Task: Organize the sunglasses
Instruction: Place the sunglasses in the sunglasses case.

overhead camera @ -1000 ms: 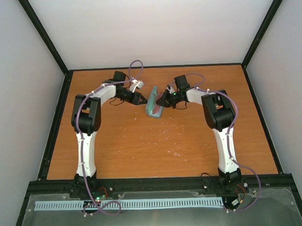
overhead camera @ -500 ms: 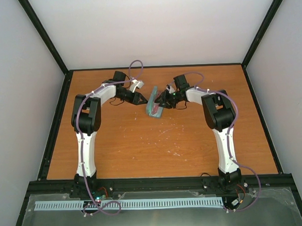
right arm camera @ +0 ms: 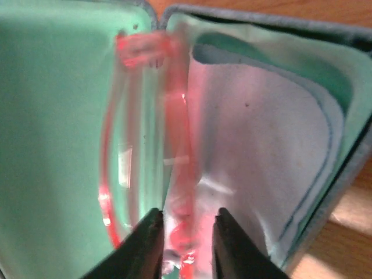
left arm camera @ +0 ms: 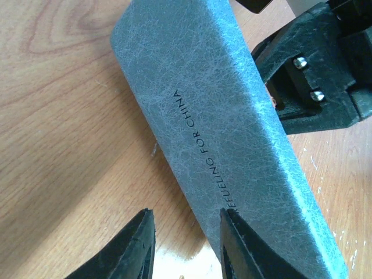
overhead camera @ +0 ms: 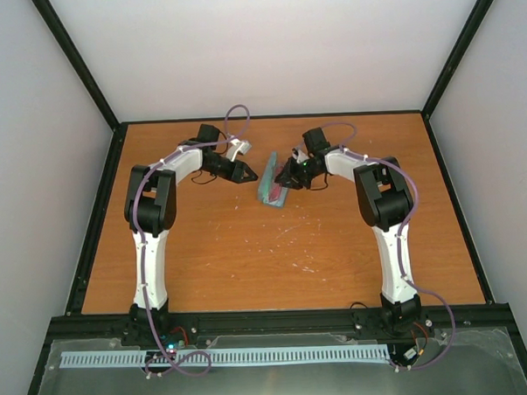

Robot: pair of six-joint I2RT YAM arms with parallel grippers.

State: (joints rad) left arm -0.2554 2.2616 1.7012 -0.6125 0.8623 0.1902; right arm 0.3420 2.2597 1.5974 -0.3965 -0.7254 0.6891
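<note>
Sunglasses stand on edge inside the open case, upper middle of the overhead frame, my right tool parted around their pink rim to seat them by the cloth, my left tool spread empty beside the case, probably bracing it.

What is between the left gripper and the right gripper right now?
The open blue-grey case lies between the left gripper and the right gripper, clearest in the top view; the left wrist view shows the right gripper behind it.
</note>
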